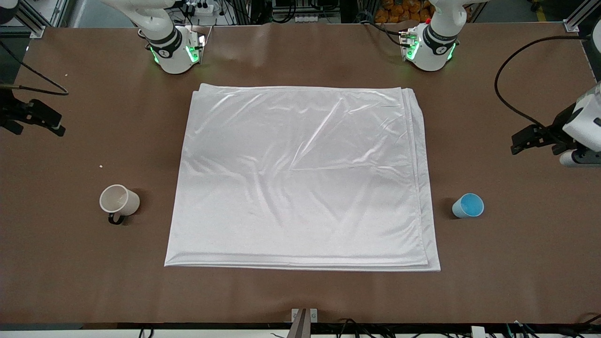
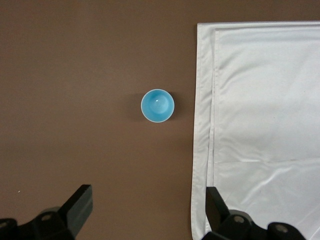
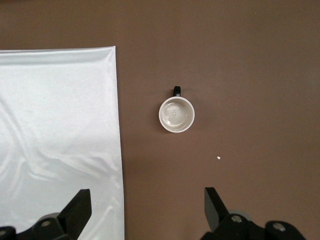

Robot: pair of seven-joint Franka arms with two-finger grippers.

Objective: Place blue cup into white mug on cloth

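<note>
The blue cup [image 1: 468,205] stands upright on the bare brown table beside the cloth's edge, toward the left arm's end. It also shows in the left wrist view [image 2: 157,105]. The white mug [image 1: 119,201] stands upright on bare table toward the right arm's end, its black handle pointing toward the front camera; it also shows in the right wrist view [image 3: 176,114]. The white cloth [image 1: 300,178] lies flat between them. My left gripper [image 1: 519,143] hangs open and empty high over the table's end, as the left wrist view [image 2: 147,202] shows. My right gripper [image 1: 54,126] is open and empty too, as the right wrist view [image 3: 147,205] shows.
A small white crumb [image 1: 100,165] lies on the table near the mug, farther from the front camera. A black cable [image 1: 504,80] loops over the table at the left arm's end. A camera mount [image 1: 304,319] sits at the front edge.
</note>
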